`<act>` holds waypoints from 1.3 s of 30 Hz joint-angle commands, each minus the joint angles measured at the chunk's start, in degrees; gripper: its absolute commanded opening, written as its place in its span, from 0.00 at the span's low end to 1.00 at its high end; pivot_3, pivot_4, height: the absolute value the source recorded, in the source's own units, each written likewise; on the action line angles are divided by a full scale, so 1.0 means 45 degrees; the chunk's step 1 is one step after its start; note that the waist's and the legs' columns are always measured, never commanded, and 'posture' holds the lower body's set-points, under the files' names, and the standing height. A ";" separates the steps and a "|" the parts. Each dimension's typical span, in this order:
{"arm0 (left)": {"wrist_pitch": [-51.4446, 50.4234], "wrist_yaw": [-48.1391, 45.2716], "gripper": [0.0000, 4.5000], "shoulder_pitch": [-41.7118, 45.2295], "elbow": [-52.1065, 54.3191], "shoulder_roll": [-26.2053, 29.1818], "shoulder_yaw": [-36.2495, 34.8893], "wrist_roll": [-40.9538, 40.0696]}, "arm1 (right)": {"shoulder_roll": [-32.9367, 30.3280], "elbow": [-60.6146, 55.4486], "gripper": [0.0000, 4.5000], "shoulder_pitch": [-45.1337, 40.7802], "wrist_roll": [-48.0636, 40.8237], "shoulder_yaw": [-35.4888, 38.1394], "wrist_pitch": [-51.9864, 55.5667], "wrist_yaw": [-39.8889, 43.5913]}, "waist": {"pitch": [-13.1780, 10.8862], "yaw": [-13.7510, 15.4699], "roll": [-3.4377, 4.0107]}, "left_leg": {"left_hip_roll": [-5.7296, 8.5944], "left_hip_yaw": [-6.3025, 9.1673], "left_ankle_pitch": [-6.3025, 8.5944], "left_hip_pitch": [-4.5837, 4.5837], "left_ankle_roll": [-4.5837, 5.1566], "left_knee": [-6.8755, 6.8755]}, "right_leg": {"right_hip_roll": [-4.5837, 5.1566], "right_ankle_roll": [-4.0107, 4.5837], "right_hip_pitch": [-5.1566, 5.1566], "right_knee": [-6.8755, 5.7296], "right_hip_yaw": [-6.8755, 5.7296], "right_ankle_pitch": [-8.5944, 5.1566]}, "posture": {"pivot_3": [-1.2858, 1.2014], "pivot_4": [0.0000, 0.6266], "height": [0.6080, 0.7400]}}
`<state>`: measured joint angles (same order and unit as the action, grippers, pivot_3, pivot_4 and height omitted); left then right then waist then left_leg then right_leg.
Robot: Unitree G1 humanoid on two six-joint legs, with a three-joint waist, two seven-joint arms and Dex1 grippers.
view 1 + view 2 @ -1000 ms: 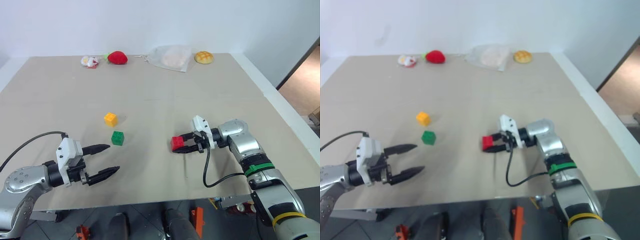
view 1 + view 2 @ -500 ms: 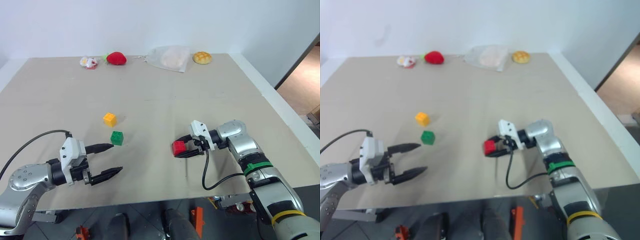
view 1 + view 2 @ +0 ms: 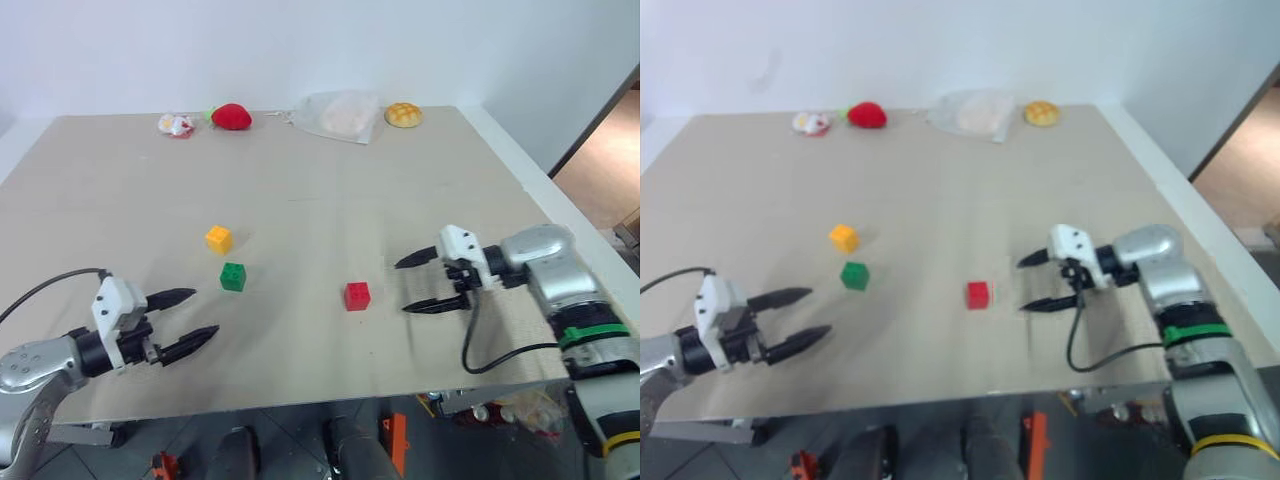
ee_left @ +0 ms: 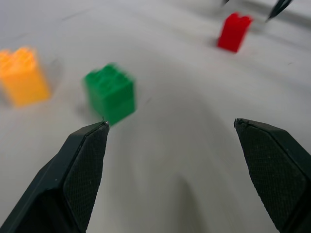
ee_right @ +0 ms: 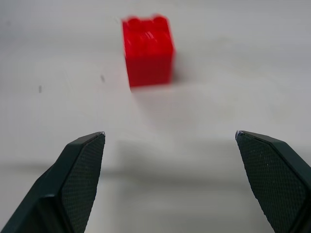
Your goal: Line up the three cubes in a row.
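Red cube (image 3: pixel 357 295) stands free on the table (image 3: pixel 330 180), right of the green cube (image 3: pixel 233 276); yellow cube (image 3: pixel 219 239) just behind green (row incomplete). Right gripper (image 3: pixel 419 284), fingers spread, sits beside red; left gripper (image 3: pixel 183 320), fingers spread, near green, probably the next pick.

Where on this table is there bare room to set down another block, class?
Free: the wide stretch between the small yellow studded plastic cube and the far-edge red plush strawberry, and the patch between the green studded cube and red studded cube. Crowded: the far edge, around the round tan bun.
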<state>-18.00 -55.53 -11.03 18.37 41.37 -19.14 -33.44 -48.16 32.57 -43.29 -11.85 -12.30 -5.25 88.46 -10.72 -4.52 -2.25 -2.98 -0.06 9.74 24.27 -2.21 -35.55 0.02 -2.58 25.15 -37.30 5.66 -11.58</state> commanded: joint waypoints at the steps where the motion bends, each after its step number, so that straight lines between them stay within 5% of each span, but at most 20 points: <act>1: -0.0053 0.0398 0.95 0.0079 0.0061 -0.0023 -0.0299 0.0077 | 0.0325 -0.0249 0.99 -0.1034 -0.0758 0.1090 0.0528 -0.0055 | 0.0000 -0.0030 0.0000 | -0.0005 0.0000 0.0000 -0.0002 0.0000 -0.0003 | -0.0006 0.0001 0.0000 0.0000 0.0000 0.0001 | 0.52 0.24 1.00; 13: -0.0037 0.1724 0.95 0.1965 -0.1697 -0.1051 0.1890 0.1660 | 0.2418 -0.5713 0.99 -0.0120 -0.2411 0.1854 0.3852 -0.2357 | 0.0000 0.0077 0.0001 | 0.0011 0.0022 0.0002 0.0034 -0.0006 -0.0015 | -0.0016 -0.0014 0.0014 -0.0007 0.0019 0.0008 | 0.52 0.24 1.00; 39: -0.1757 0.5699 0.95 0.4905 -0.2112 -0.3304 0.3845 0.4112 | 0.3243 -0.6854 0.99 0.0893 -0.2376 0.1577 0.4144 -0.3111 | 0.0002 0.0048 -0.0002 | 0.0006 0.0040 -0.0004 0.0017 -0.0001 -0.0047 | -0.0037 -0.0034 -0.0019 -0.0012 0.0019 0.0039 | 0.52 0.24 1.00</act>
<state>-25.25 -31.37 10.03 8.46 26.93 -1.75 -15.55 -33.44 4.00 -38.91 -21.68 -6.12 13.51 74.74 -10.71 -4.30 -2.26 -2.96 0.13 9.72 24.34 -2.22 -35.78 -0.14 -2.73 25.06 -37.35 5.75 -11.38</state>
